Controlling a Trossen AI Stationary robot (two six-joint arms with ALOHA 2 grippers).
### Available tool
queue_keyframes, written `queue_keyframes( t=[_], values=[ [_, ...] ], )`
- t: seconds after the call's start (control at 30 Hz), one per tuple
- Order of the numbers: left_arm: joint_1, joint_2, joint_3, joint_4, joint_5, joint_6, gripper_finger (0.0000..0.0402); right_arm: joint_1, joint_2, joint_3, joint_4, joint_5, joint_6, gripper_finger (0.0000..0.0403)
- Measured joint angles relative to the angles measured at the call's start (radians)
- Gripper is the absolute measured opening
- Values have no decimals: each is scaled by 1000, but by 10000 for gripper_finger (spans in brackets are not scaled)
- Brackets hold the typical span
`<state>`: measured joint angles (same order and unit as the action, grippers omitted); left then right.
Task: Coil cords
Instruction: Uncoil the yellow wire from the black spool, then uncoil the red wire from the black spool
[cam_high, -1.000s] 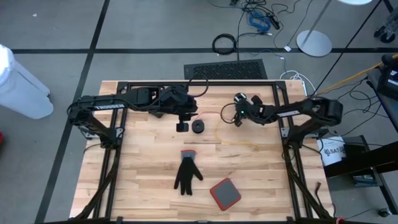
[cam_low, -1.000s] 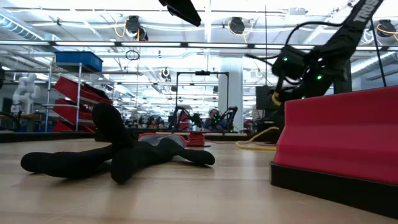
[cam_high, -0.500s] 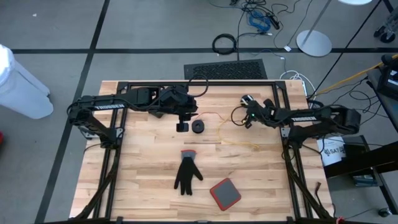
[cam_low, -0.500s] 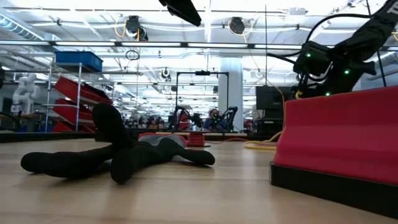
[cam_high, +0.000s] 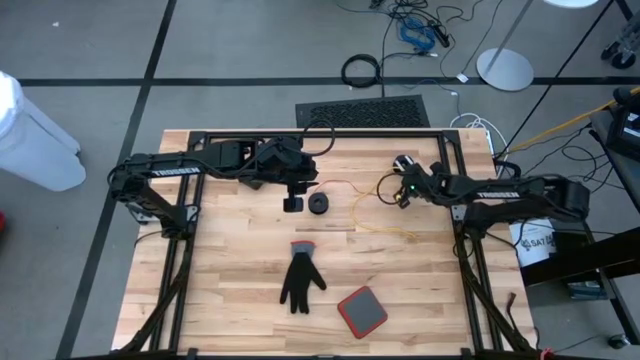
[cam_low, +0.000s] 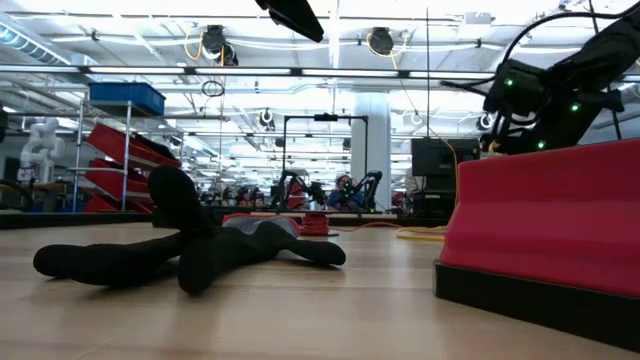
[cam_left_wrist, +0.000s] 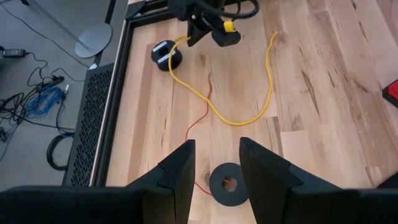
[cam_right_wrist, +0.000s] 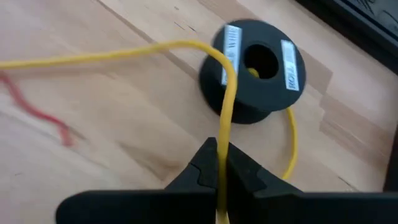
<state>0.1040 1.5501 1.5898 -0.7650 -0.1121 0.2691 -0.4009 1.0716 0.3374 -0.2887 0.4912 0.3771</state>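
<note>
A yellow cord (cam_left_wrist: 249, 118) lies in a slack loop on the wooden table and runs to a black spool (cam_right_wrist: 255, 65) near the far right. A second black puck (cam_left_wrist: 227, 183) with a thin red wire (cam_left_wrist: 200, 118) rests flat at the table's middle. My right gripper (cam_high: 401, 193) is shut on the yellow cord beside the spool; it also shows in the left wrist view (cam_left_wrist: 214, 28). My left gripper (cam_left_wrist: 214, 168) is open and empty, just left of the red-wire puck (cam_high: 318, 203). My right gripper pinches the yellow cord (cam_right_wrist: 222, 163) between its two fingers, a short way from the spool. The cord runs out ahead of the fingers, along them, and bends off to the left, past the spool. The spool sits on the table, and the rest of the cord lies slack there.
A black glove (cam_high: 300, 280) lies at the table's middle near side, and a red-and-grey pad (cam_high: 362, 312) lies to its right, large in the low view (cam_low: 545, 220). A black frame rail (cam_high: 370, 133) runs along the far edge.
My right gripper has gone toward the table's right edge, still shut on the yellow cord. The strand below it has gone with it, while the loop on the table stays slack. My left arm has kept still.
</note>
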Motion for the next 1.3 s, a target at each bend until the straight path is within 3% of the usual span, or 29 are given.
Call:
queue_keyframes(
  t=[0.37, 0.57, 0.97, 1.1, 1.3],
  values=[
    [0, 0, 0, 0, 0, 0, 132, 64, -156, 0, -21, -34, 0, 22],
    [0, 0, 0, 3, 0, 0, 132, 100, -230, 2, -48, -61, 4, 56],
    [0, 0, 1, 97, 0, 0, 132, 181, -366, 2, -18, -268, 30, 160],
    [0, 1, 1, 120, 0, 0, 132, 242, -380, 2, 34, -341, 35, 173],
    [0, 1, 1, 130, 0, -1, 132, 359, -380, 2, 155, -360, 8, 172]
  ],
)
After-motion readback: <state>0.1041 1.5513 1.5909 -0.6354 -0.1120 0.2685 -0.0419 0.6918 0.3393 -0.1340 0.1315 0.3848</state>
